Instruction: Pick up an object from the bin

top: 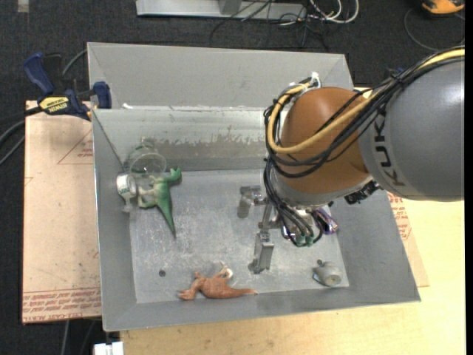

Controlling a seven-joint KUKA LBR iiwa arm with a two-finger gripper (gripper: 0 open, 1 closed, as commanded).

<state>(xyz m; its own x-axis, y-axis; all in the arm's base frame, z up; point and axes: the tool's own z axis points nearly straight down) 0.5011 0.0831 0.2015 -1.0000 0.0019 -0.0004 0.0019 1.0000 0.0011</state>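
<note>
My gripper hangs low over the middle of the bin floor, right of centre, and stands open. One finger is toward the back and the other toward the front, with bare floor between them. An orange dinosaur toy lies flat near the front wall, just left of and in front of the front finger, apart from it. A small grey knob-like piece rests to the front right of the gripper.
A green dinosaur toy leans against a clear plastic cup in the back left corner. A tiny dark speck lies on the floor at front left. The arm's orange cover and cables hang over the right half of the bin.
</note>
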